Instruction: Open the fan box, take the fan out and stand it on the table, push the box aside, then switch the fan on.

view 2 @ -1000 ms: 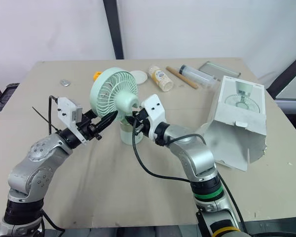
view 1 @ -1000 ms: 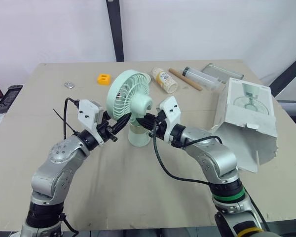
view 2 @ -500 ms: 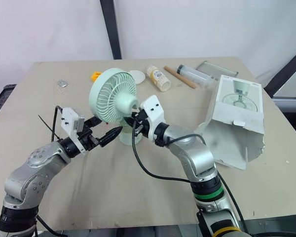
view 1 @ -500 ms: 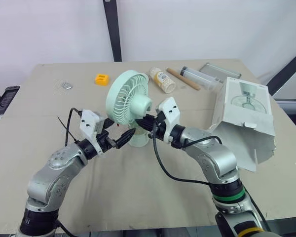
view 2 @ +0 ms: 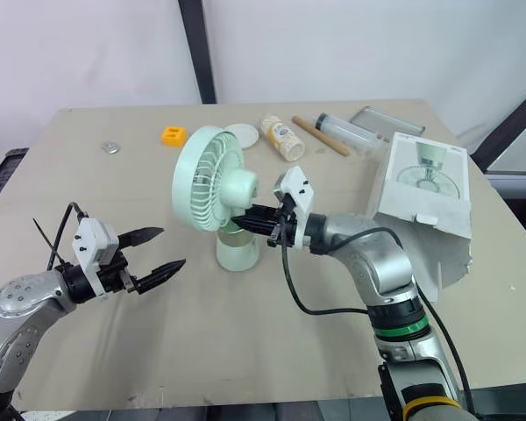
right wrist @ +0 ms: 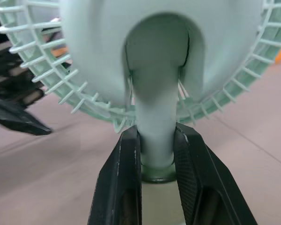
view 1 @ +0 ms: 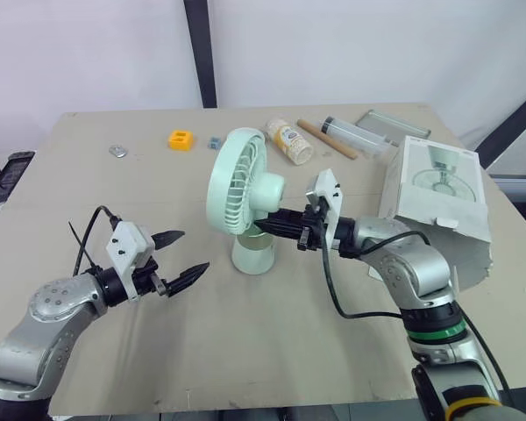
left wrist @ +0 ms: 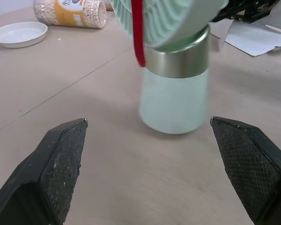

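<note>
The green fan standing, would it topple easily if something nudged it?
Probably top-heavy: the fan carries a wide head on a small base, so a high push could tip it. It looks like light plastic, likely easy to slide. The right gripper clamped on its neck probably steadies it.

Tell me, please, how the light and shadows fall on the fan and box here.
Left wrist view: the fan casts only a faint, soft shadow on the table round its base; its silver band has a mild sheen, no hard glare. Left eye view: even, diffuse light; the box is darker under its open flap.
</note>
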Available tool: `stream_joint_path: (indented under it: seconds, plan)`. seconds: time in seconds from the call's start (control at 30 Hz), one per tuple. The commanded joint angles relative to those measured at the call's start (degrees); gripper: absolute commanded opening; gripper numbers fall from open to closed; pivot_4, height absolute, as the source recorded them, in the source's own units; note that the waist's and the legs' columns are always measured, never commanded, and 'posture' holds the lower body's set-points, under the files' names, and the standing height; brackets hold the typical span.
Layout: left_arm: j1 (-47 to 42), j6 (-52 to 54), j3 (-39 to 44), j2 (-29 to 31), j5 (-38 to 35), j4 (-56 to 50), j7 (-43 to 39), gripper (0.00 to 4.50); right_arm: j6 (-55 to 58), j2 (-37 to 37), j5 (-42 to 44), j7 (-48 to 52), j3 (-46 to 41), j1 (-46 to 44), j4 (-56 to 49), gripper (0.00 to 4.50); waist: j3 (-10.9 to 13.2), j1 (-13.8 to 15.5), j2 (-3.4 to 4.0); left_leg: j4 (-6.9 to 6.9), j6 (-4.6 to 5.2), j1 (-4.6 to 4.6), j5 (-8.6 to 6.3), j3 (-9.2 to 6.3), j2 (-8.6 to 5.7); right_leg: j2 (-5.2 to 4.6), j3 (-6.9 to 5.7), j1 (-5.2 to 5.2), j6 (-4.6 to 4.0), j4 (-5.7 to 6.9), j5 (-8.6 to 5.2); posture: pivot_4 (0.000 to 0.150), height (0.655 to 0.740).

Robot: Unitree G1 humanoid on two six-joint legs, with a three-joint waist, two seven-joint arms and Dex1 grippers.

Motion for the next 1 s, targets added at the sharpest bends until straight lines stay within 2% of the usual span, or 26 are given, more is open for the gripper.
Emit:
stream_joint_path:
  seconds: [0.03,0.3,0.77,0.83,0.87,0.9,0.93,0.97,1.0]
  plan:
    - [0.99,-0.85,0.75,0.46,-0.36,-1.74,-0.82,4.47,-1.56,-1.8,4.19,5.96,0.16,2.1,-7.0,0.41,0.0,0.04,0.0,0.0,0.0,-0.01,-0.01,-0.01,0.01,0.0,-0.01,0.0,0.0,-0.02,0.0,0.15,0.74]
    - [2.52,-0.23,-0.48,0.73,-0.66,-3.22,-2.04,4.47,-4.34,-4.2,3.03,10.5,2.27,6.28,-9.11,0.41,0.01,0.08,-0.01,0.0,0.08,-0.01,-0.05,-0.01,0.01,-0.01,-0.01,0.02,0.0,-0.02,0.0,0.15,0.74]
    - [4.19,1.53,-3.24,0.95,-1.1,-5.53,-3.29,4.47,-15.96,-3.84,-3.45,14.78,5.88,8.66,-2.15,0.41,0.0,0.07,-0.02,0.01,0.03,0.03,-0.02,0.0,0.01,0.0,-0.01,0.05,0.0,-0.02,0.0,0.15,0.74]
    - [4.6,1.36,-3.48,1.31,-0.96,-5.63,-3.69,3.59,-16.54,-3.91,-3.61,14.93,5.95,8.61,-1.68,0.41,0.0,0.04,-0.02,0.02,0.04,0.07,-0.03,0.0,0.02,0.01,0.0,0.08,0.0,-0.02,0.0,0.15,0.74]
    - [4.89,1.24,-3.66,1.52,-0.92,-5.71,-4.02,3.59,-16.72,-3.92,-3.59,14.9,5.95,8.57,-1.5,0.41,0.0,0.04,-0.02,0.02,0.04,0.07,-0.03,0.0,0.02,0.01,0.0,0.09,0.0,-0.02,0.0,0.15,0.74]
    - [5.16,1.11,-3.93,1.79,-0.82,-5.8,-4.42,3.0,-16.9,-3.9,-3.6,14.87,5.97,8.49,-1.33,0.41,0.0,0.05,-0.03,0.02,0.05,0.08,-0.03,0.0,0.02,0.01,0.0,0.09,0.0,-0.02,0.0,0.15,0.74]
    - [5.36,0.97,-4.15,1.97,-0.65,-5.88,-4.67,2.78,-17.01,-3.9,-3.61,14.85,5.99,8.44,-1.26,0.41,0.0,0.05,-0.03,0.02,0.05,0.08,-0.03,0.0,0.02,0.01,-0.01,0.1,0.0,-0.01,0.0,0.15,0.74]
    - [5.47,0.66,-4.4,1.96,-0.26,-5.9,-4.68,2.37,-17.07,-3.91,-3.64,14.86,6.03,8.39,-1.24,0.41,0.0,0.05,-0.03,0.02,0.05,0.08,-0.03,0.0,0.02,0.01,-0.01,0.1,0.0,-0.01,0.0,0.15,0.74]
    - [5.5,0.41,-4.67,1.86,0.08,-5.87,-4.62,2.22,-17.04,-3.9,-3.63,14.82,6.07,8.31,-1.22,0.41,-0.01,0.03,-0.03,0.02,0.05,0.08,-0.03,0.0,0.02,0.01,0.0,0.1,0.0,-0.01,0.0,0.15,0.74]
